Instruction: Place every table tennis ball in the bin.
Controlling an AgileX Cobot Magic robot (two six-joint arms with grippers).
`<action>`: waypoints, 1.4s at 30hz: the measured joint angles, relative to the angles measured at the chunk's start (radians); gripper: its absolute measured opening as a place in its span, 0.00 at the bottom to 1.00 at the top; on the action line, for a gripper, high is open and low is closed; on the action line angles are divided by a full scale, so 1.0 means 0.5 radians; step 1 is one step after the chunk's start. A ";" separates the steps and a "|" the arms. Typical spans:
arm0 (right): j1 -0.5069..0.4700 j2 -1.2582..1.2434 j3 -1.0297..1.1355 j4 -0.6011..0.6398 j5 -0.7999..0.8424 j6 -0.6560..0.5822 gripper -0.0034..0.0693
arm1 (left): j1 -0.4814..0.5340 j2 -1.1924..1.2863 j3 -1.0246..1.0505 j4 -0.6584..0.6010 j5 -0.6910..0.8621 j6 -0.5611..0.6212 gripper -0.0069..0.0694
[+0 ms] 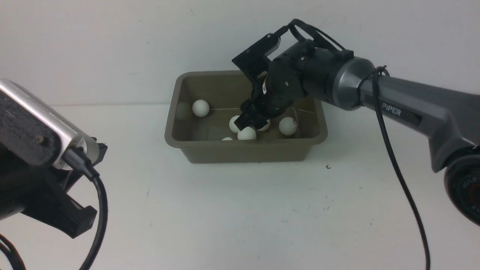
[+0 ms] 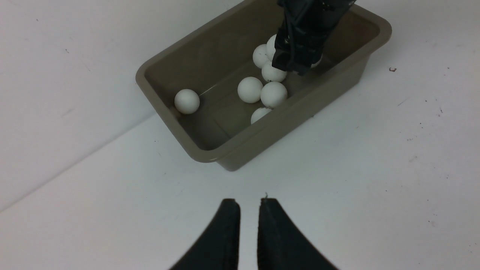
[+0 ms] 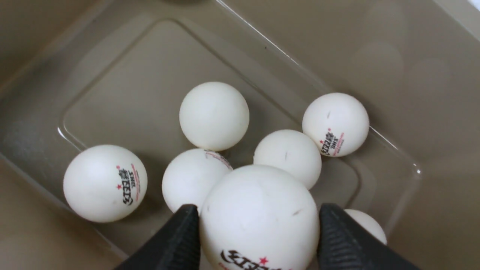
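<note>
The taupe bin (image 1: 247, 154) stands at the back middle of the table. Several white table tennis balls lie on its floor, one alone at the left (image 1: 200, 108) and one at the right (image 1: 287, 126). My right gripper (image 3: 258, 210) reaches down inside the bin (image 3: 131, 75). It is shut on a table tennis ball (image 3: 258, 225) with a dark logo, both fingers against its sides, just above the cluster of balls (image 3: 213, 115). My left gripper (image 2: 248, 202) hangs over bare table in front of the bin (image 2: 292, 112), shut with only a narrow slit and nothing in it.
A white wall rises right behind the bin. My left arm's camera mount (image 1: 37, 150) fills the left foreground. The right arm (image 1: 412, 108) and its cable (image 1: 397, 172) stretch across the right side. A small dark speck (image 1: 328, 167) lies on the white table.
</note>
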 joint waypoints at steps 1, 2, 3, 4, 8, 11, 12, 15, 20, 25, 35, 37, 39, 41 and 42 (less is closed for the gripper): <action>0.000 -0.002 0.000 0.000 0.010 0.000 0.56 | 0.000 0.000 0.000 0.000 0.000 0.000 0.17; 0.000 -0.005 -0.001 0.000 0.025 0.000 0.57 | 0.000 0.000 0.000 0.000 0.004 0.000 0.17; 0.000 -0.005 -0.001 0.000 0.029 0.000 0.57 | 0.000 0.000 0.000 0.000 0.004 0.000 0.17; 0.000 -0.005 -0.001 0.000 0.040 0.000 0.58 | 0.000 0.000 0.000 0.000 0.010 0.000 0.17; -0.001 -0.005 -0.001 0.013 0.102 0.000 0.63 | 0.000 0.000 0.000 0.000 0.033 0.000 0.17; -0.001 -0.005 -0.001 0.013 0.124 0.002 0.66 | 0.000 0.000 0.000 0.000 0.048 0.000 0.17; -0.001 -0.005 -0.001 0.013 0.124 0.002 0.67 | 0.000 0.000 0.000 0.000 0.048 0.000 0.17; -0.001 -0.007 -0.001 0.013 0.129 0.002 0.68 | 0.000 0.000 0.000 0.000 0.049 0.002 0.17; -0.001 -0.095 0.001 -0.083 0.130 0.006 0.58 | 0.000 -0.037 0.000 0.013 0.029 0.034 0.17; -0.002 -0.437 0.001 -0.292 0.076 0.111 0.25 | 0.000 -0.220 0.000 0.096 -0.103 0.054 0.17; -0.029 -1.181 -0.001 -0.507 0.060 0.262 0.03 | 0.000 -0.655 0.000 0.462 -0.038 -0.226 0.17; -0.029 -1.256 0.004 -0.513 0.088 0.244 0.03 | 0.000 -0.701 0.024 0.590 0.010 -0.354 0.17; -0.029 -1.375 0.075 -0.540 0.089 0.200 0.03 | 0.000 -0.748 0.073 0.710 0.033 -0.477 0.17; -0.029 -1.509 0.232 -0.579 0.075 0.179 0.03 | 0.000 -0.818 0.144 0.824 0.050 -0.606 0.17; -0.029 -1.629 0.365 -0.614 0.049 0.179 0.03 | 0.000 -0.862 0.198 0.888 0.057 -0.698 0.17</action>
